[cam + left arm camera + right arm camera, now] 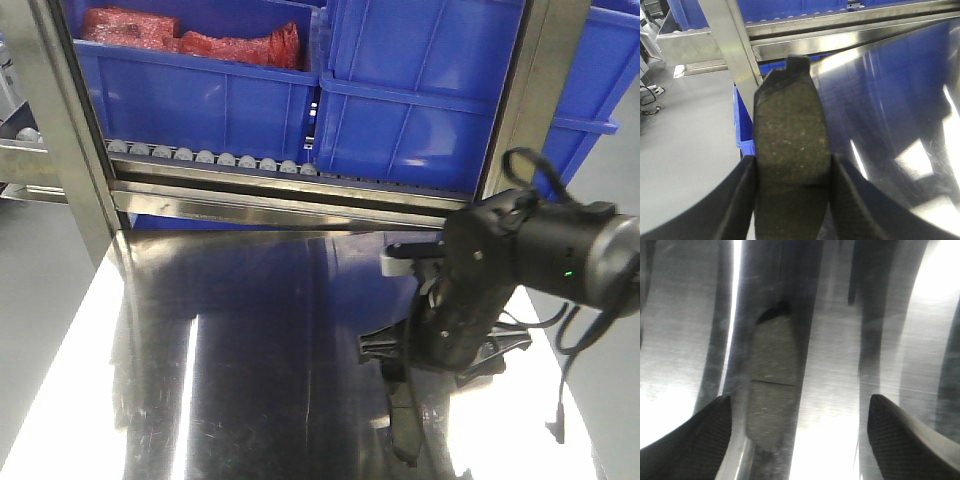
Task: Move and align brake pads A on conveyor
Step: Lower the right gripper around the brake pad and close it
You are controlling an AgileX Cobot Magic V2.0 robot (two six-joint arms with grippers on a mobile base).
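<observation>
Grey-brown friction face on a dark backing plate: one flat, slightly curved brake pad (790, 135) is clamped by its long edges in the left gripper (793, 167), held in the air near the edge of the shiny steel tabletop (900, 100). A second brake pad (771, 390), grey-brown with a thin centre groove, lies flat on that steel under the right gripper (800, 435), whose fingers stand wide apart. The pads look dense, stiff and gritty. A pinch across the narrow width near the groove should hold, though the pad may skid on polished steel. No conveyor belt is in view.
</observation>
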